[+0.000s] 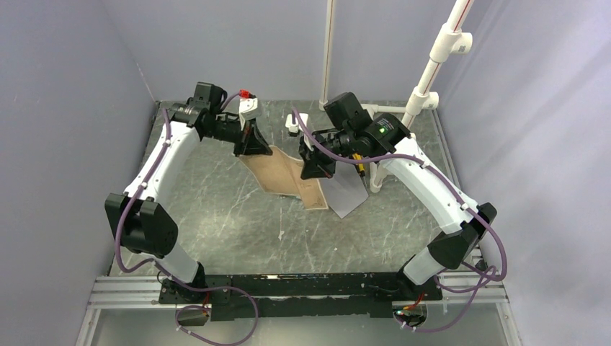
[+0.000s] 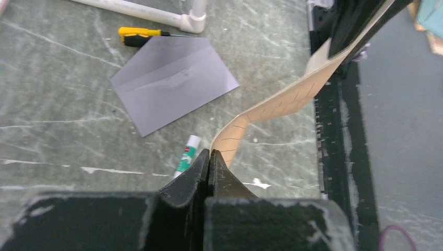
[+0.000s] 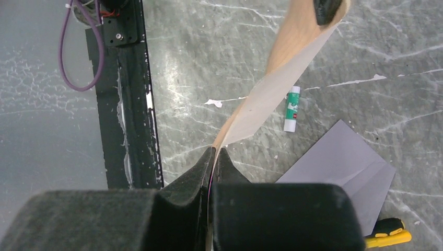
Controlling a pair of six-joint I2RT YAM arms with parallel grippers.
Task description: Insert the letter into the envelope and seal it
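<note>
The tan letter hangs bowed above the table, held by one end in each gripper. My left gripper is shut on its far-left end, and in the left wrist view the letter runs from the closed tips up to the other gripper. My right gripper is shut on the opposite end, and the sheet enters its closed tips edge-on. The grey envelope lies flat on the table just right of the letter, flap side up.
A green and white glue stick lies on the table beneath the letter. A yellow and black screwdriver lies beyond the envelope, by a white pipe frame. The black base rail runs along the near edge.
</note>
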